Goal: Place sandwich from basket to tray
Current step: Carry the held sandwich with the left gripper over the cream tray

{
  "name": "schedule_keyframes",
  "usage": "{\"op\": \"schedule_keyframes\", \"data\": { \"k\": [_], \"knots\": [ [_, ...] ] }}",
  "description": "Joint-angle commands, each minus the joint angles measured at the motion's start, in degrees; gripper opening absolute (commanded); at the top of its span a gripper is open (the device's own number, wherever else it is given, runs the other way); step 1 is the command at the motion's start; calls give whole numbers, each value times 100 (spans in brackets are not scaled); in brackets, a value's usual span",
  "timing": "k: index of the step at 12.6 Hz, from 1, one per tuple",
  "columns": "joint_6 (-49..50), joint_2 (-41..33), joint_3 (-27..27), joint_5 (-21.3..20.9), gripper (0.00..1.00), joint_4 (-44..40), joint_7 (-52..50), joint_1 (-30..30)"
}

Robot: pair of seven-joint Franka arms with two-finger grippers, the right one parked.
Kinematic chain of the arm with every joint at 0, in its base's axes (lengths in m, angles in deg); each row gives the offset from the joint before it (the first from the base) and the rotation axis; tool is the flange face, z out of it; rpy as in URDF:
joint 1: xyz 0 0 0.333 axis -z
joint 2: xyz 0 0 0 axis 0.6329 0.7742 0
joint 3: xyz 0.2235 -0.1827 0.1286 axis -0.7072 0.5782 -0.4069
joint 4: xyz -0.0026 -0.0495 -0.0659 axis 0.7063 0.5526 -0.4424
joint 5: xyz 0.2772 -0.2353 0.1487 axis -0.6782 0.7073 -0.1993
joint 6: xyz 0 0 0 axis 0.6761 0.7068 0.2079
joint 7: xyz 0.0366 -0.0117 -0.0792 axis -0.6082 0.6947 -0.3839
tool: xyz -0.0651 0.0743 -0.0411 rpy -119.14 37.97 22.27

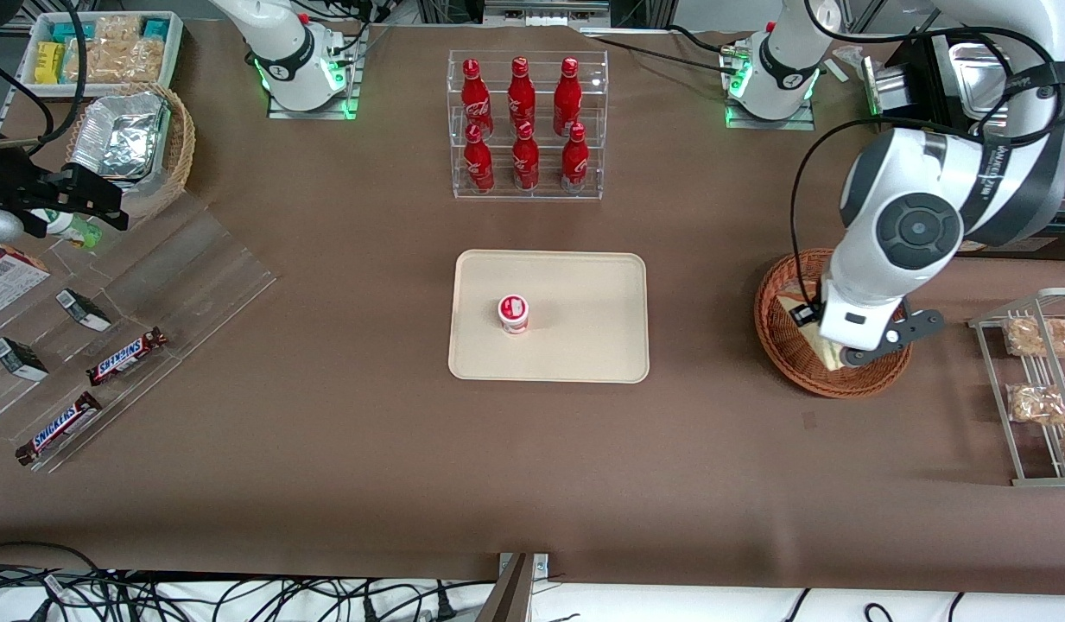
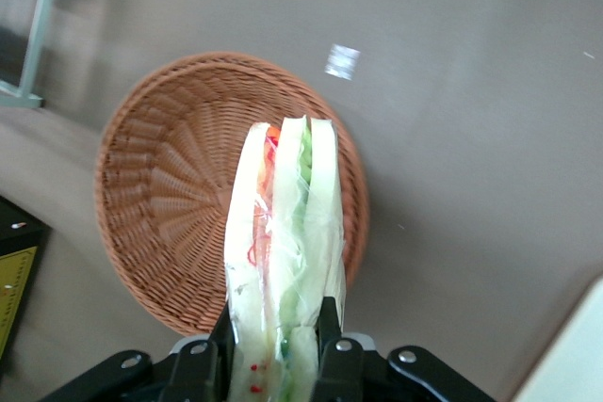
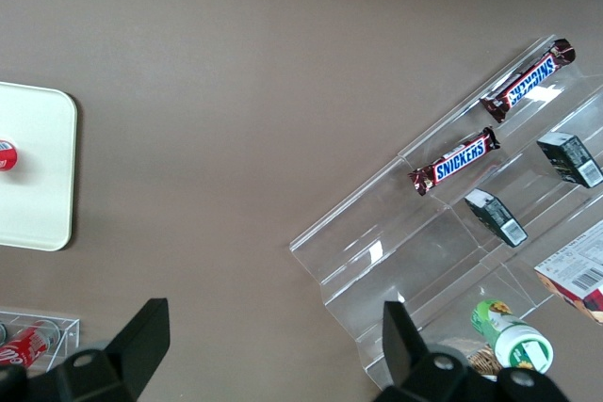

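Tool (image 2: pixel 275 350): clenched on the sandwich, one black finger (image 2: pixel 222 341) pressed to each flat side of the wedge; it hangs above the basket at the working arm's end of the desk.
Sandwich (image 2: pixel 283 251): a wrapped wedge, pale bread with green and red-pink filling, held on edge between the fingers. In the wrist view it stands clear over the basket's weave. From the front, only a pale corner (image 1: pixel 827 352) shows under the arm, over the basket.
Basket (image 1: pixel 778 333): round, reddish-brown wicker, sitting on the desk; the wrist view shows only bare weave inside it (image 2: pixel 170 204).
Tray (image 1: pixel 584 302): cream-beige rectangle with rounded corners, lying flat in the middle of the desk, well apart from the basket.
Cup (image 1: pixel 513 314): small white cup with a red lid, upright on the tray.
Bottle rack (image 1: pixel 527 125): clear acrylic, six red bottles in two rows, farther from the front camera than the tray.
Wire rack (image 1: pixel 1029 389): near the basket, toward the working arm's edge of the desk, with bagged pale snacks on it.
Desk (image 1: pixel 368 432): covered in brown.
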Motion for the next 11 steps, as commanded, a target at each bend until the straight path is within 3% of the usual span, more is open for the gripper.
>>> {"op": "schedule_keyframes", "data": {
  "k": [1, 5, 11],
  "knots": [
    [145, 194, 402, 126, 36, -279, 167, -3],
    [118, 475, 1114, 118, 36, -491, 263, 110],
    [-444, 985, 1115, 135, 36, -482, -9, 1085]
  ]
}}
